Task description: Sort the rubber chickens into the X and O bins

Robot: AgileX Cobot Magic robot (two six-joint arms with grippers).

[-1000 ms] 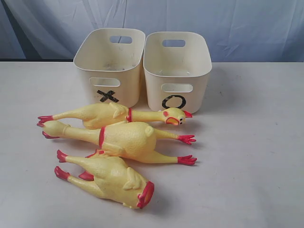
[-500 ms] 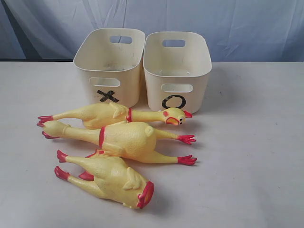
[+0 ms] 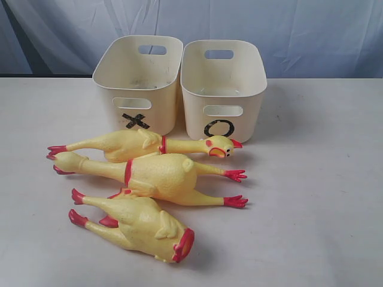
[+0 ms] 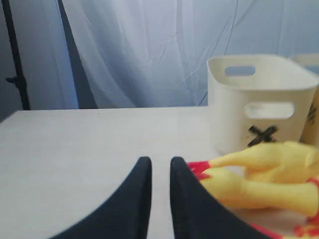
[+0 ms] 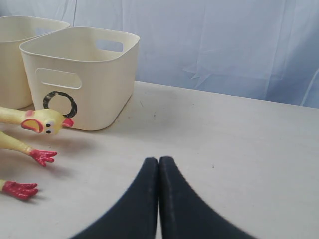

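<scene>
Exterior view: two cream bins stand side by side at upper centre of a pale table [image 3: 323, 191], the X bin [image 3: 157, 116] on the left and the O bin [image 3: 242, 122] on the right, their walls almost touching. Three rubber chickens [image 3: 149, 179] lie on the table in front of the bins, left of centre.

- The beaked chicken [image 3: 128, 143] is nearest the bins, with its head to the right below the O mark.
- The large chicken [image 3: 170, 173] lies against it, neck to the left and red feet to the right.
- The headless chicken [image 3: 140, 224] is lowest in the frame, its red collar end toward the lower right.

Left wrist view: left gripper [image 4: 157, 162] — black fingers a narrow gap apart, nothing between them, with chicken feet and the X bin beyond.

Right wrist view: right gripper [image 5: 159, 160] — fingers pressed together and gripping nothing, above bare table.
</scene>
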